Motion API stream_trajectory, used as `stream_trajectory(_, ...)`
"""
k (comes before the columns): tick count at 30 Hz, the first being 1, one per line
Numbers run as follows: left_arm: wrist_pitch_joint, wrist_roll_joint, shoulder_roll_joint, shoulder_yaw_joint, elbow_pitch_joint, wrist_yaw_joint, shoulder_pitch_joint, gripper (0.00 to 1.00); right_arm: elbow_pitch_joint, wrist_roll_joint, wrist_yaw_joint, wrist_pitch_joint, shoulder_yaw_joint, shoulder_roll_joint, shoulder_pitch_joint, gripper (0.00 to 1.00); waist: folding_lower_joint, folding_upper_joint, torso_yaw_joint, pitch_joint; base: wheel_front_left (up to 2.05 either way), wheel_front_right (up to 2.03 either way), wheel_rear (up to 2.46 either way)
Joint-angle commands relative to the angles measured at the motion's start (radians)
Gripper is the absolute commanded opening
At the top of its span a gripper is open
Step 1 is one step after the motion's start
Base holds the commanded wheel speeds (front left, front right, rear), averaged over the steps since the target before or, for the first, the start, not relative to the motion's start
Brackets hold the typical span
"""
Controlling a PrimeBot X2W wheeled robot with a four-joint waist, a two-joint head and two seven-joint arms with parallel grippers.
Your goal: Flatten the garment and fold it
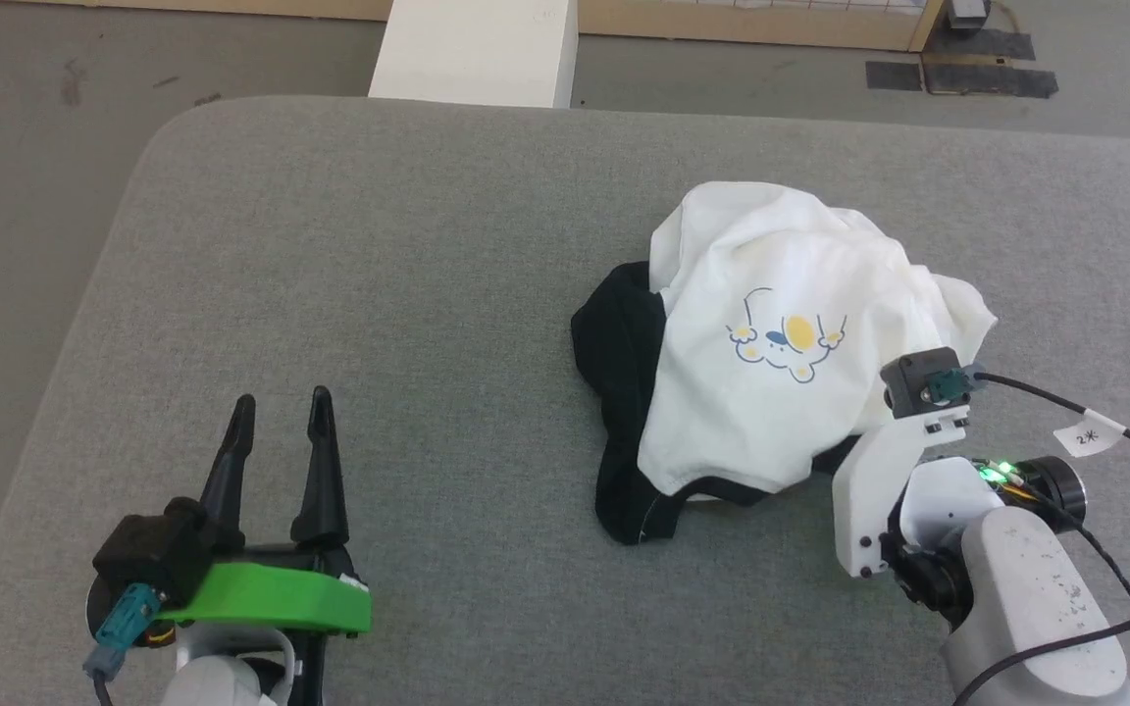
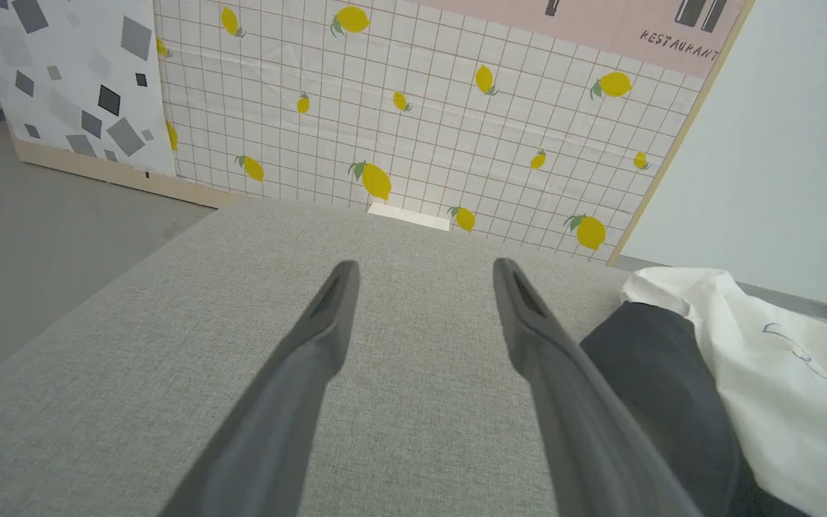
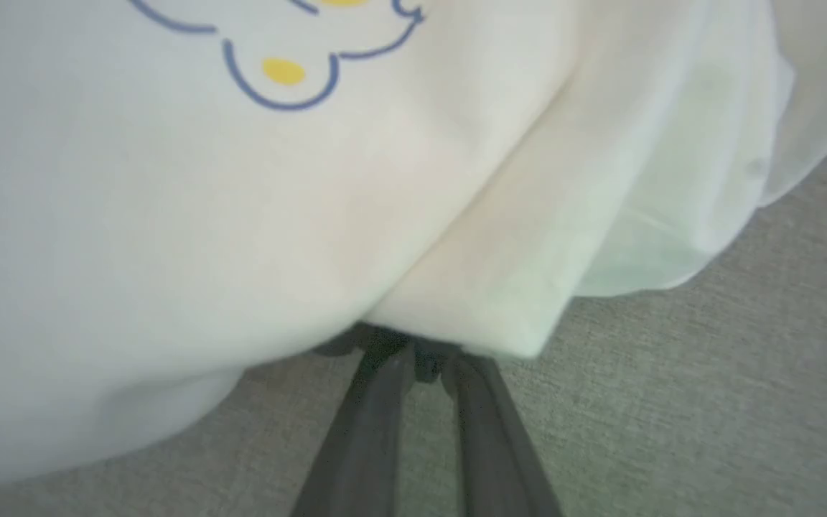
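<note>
**Right gripper pinches the near edge of a crumpled T-shirt; left gripper hangs open**

A grey padded table (image 1: 379, 245) seen from above. The garment (image 1: 771, 333) lies in a rumpled heap right of the table's centre. Its white body is bunched on top, with the small yellow-and-blue cartoon print (image 1: 786, 343) facing up. A black sleeve or shoulder part (image 1: 619, 353) spills out along the heap's left and near sides. Nothing is flattened yet.

The right gripper (image 3: 421, 362) sits at the heap's near right edge. In its wrist view the 2 fingers are drawn narrow, almost together. Their tips vanish under a white fold, where a bit of dark cloth sits between them, so they appear to pinch the garment there.

The left gripper (image 1: 282, 397) hovers over bare table at the lower left, well apart from the garment. Its jaws are wide and hold nothing.

Risks from here, as a judgement:
- The pinch looks shallow and close to the edge, so soft cloth could slide out on a pull.
- The tips are hidden, so it is unclear how many layers are caught. A grip on more than 1 layer would drag the whole heap instead of opening it.
- With only 1 grip and nothing holding the far side, the shirt may bunch further rather than spread.
</note>
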Motion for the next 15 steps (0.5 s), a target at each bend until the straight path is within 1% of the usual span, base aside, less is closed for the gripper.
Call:
stream_trajectory(1,-0.004,0.005,-0.006,0.006,0.001,-0.006,-0.018,1.00,0.003,0.012,-0.002,-0.012,-0.001,0.000,-0.006,0.00,0.0000,0.0000,-0.012,-0.009,0.00,0.00,0.00)
stream_trajectory(5,-0.004,0.010,-0.008,0.010,0.002,-0.009,-0.011,1.00,-0.040,0.019,-0.002,-0.026,-0.036,0.000,0.008,0.00,0.0000,0.0000,-0.035,-0.028,0.00,0.00,0.00)
stream_trajectory(7,-0.004,0.013,-0.008,0.011,0.001,-0.011,-0.007,1.00,-0.084,0.016,-0.002,-0.008,-0.060,-0.019,0.023,0.00,0.0000,0.0000,-0.046,-0.037,0.00,0.00,0.00)
stream_trajectory(10,-0.004,0.015,-0.009,0.012,-0.001,-0.014,-0.007,1.00,-0.172,0.004,-0.002,0.037,-0.134,-0.099,0.051,0.00,0.0000,0.0000,-0.058,-0.040,0.00,0.00,0.00)
stream_trajectory(12,-0.004,0.015,-0.009,0.009,-0.001,-0.016,-0.009,1.00,-0.214,-0.013,-0.002,0.059,-0.208,-0.158,0.066,0.00,0.0000,0.0000,-0.063,-0.038,0.00,0.00,0.00)
stream_trajectory(13,-0.004,0.016,-0.009,0.006,-0.001,-0.018,-0.011,1.00,-0.229,-0.026,-0.002,0.073,-0.253,-0.181,0.074,0.00,0.0000,0.0000,-0.065,-0.036,0.00,0.00,0.00)
stream_trajectory(15,-0.005,0.015,-0.009,0.000,0.002,-0.021,-0.016,1.00,-0.240,-0.051,-0.002,0.088,-0.345,-0.207,0.086,0.00,0.0000,0.0000,-0.065,-0.033,0.00,0.00,0.00)
